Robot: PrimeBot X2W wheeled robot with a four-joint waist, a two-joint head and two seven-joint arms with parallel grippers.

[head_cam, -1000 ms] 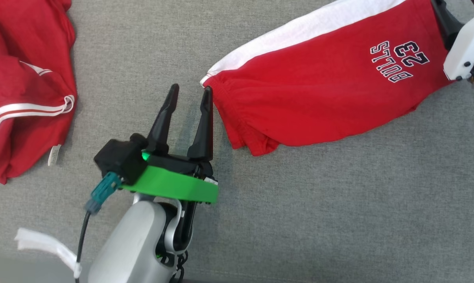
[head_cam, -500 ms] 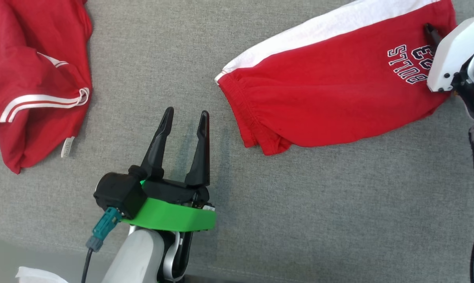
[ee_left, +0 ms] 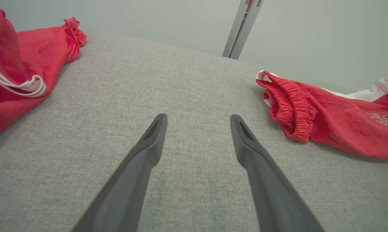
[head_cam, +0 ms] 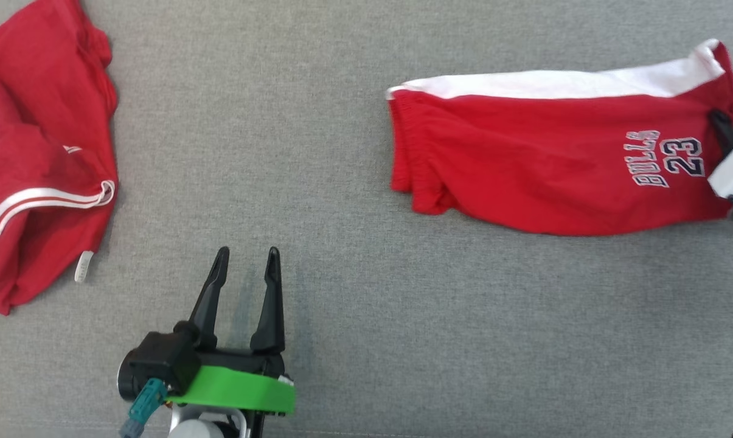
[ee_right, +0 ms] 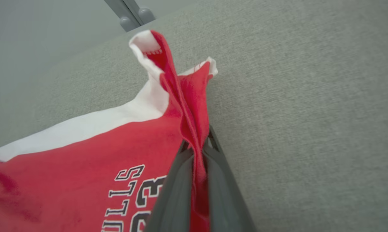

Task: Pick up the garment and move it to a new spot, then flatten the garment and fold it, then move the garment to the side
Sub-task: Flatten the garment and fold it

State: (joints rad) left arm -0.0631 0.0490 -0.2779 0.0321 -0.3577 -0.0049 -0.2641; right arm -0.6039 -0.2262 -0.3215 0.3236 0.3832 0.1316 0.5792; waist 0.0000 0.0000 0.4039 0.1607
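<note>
Red shorts (head_cam: 542, 164) with a white side panel and "BULLS 23" print lie folded on the grey cloth surface at the right. My right gripper (head_cam: 720, 121) is shut on their right hem edge; in the right wrist view the red hem (ee_right: 187, 106) is pinched between the two dark fingers (ee_right: 177, 193) and lifted. My left gripper (head_cam: 246, 258) stands open at the lower middle, well left of the shorts' elastic waistband (ee_left: 290, 109), with nothing between its fingers (ee_left: 148, 148).
A second red garment (head_cam: 31, 170) with white stripes and a label lies crumpled at the left edge. A grey post (ee_left: 242, 29) stands beyond the far edge of the surface (head_cam: 317, 152). Bare grey cloth lies between the two garments.
The shorts have swung and slid to the right with my right gripper, now lying level. My left gripper has drawn back toward the bottom, away from the waistband. The head view has also shifted.
</note>
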